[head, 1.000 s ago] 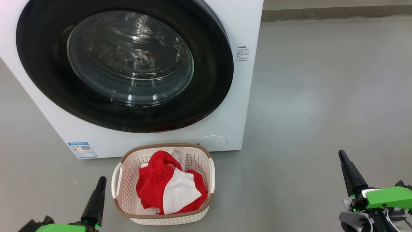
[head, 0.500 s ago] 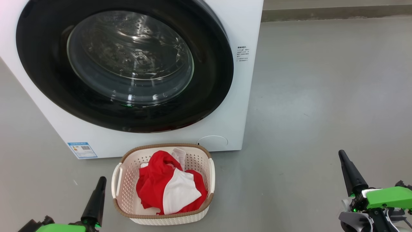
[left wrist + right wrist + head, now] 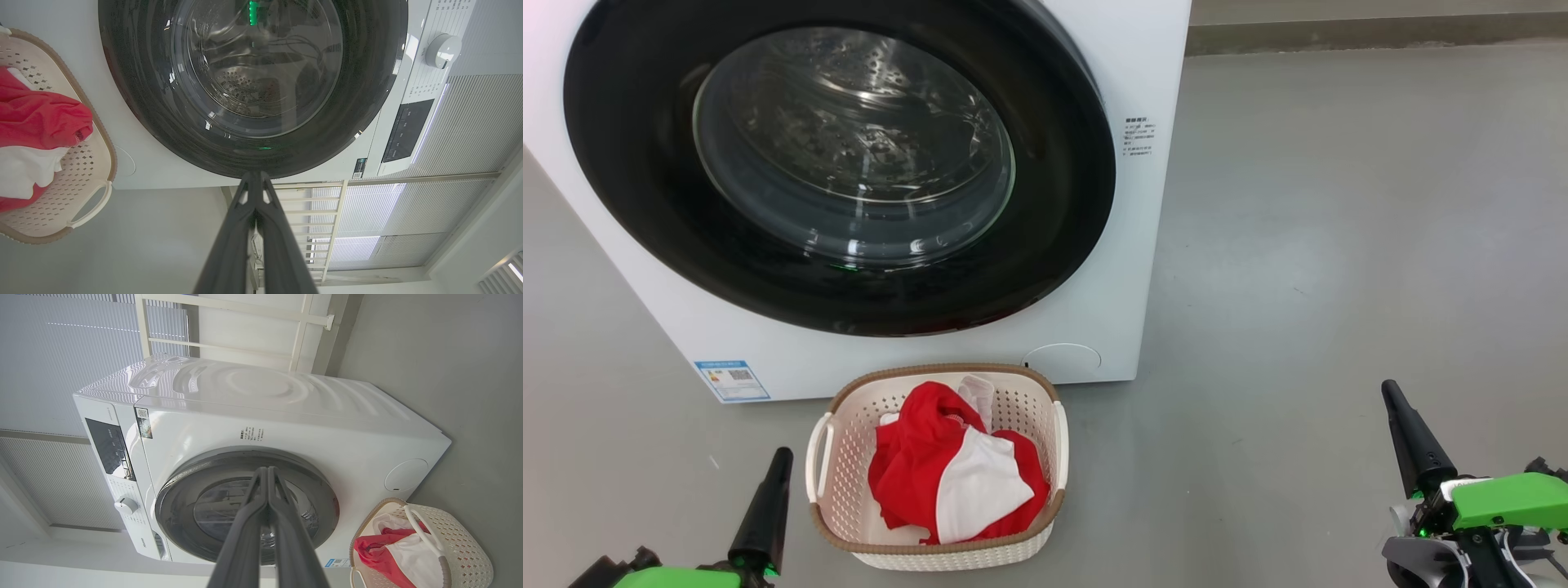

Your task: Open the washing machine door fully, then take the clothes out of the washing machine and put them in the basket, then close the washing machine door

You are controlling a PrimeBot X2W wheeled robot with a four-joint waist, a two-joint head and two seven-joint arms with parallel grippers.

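Idling with left gripper (image 3: 781, 459) and right gripper (image 3: 1392, 398) both pinched closed, empty: left just beside basket (image 3: 943, 369), right well off on the other side. Seeing clothes (image 3: 947, 482) heaped inside basket, just in front of washer (image 3: 1143, 65). Reading door (image 3: 1054, 204) as flush on washer front; cannot verify latch. Judging task near done. To confirm: nudge black rim with closed fingertips, avoid glass, steer wide of basket handles.

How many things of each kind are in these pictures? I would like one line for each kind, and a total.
Washing machine: 1
Basket: 1
Heap of clothes: 1
Grippers: 2, the left gripper and the right gripper
Total: 5
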